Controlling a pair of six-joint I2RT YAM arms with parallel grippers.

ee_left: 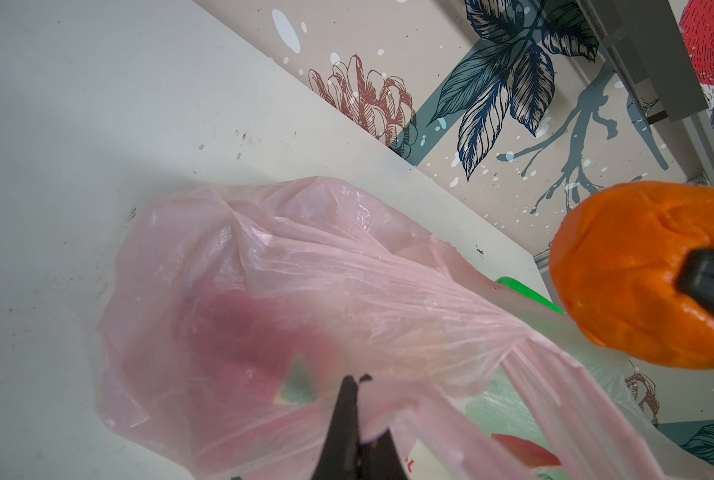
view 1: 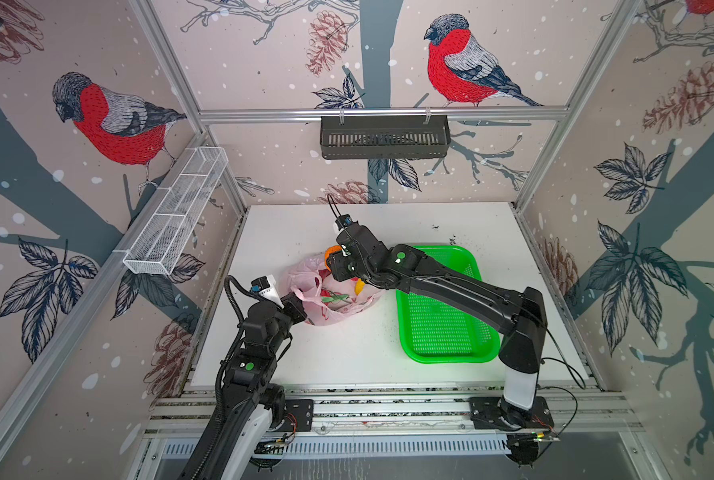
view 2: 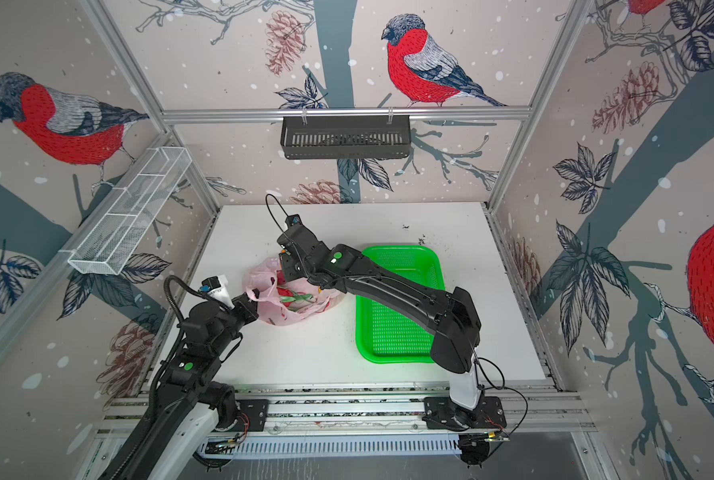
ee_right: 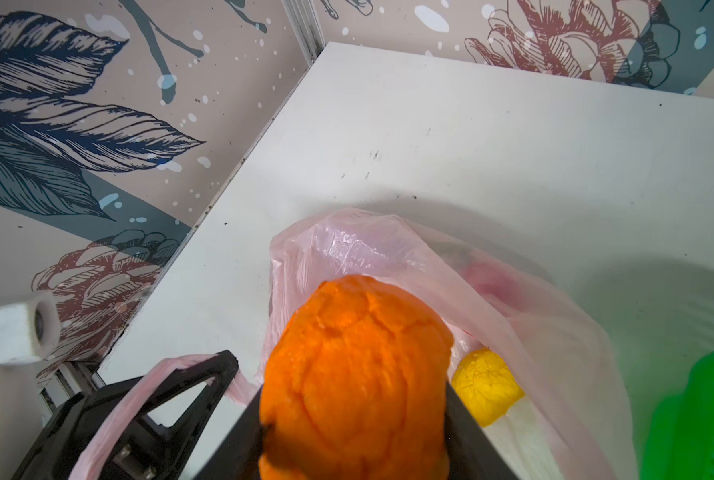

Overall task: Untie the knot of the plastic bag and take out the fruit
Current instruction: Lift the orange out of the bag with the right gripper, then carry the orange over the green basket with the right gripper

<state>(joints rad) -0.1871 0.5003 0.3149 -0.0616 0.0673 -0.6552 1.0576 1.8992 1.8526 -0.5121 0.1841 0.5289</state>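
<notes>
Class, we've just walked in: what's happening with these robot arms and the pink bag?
The left gripper is shut on a handle of the pink plastic bag, holding its mouth open. The right gripper grips the orange, raised above the bag. A yellow citrus and a dragon fruit lie inside; the green tray sits beside.

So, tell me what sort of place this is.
Most likely a robot test booth: left arm and right arm mounted on an aluminium rail, a white table boxed in by bird-print panels on metal framing.

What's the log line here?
left gripper: shut on thin pink plastic bag | right gripper: shut on round orange fruit | green perforated tray: no fruit visible
</notes>
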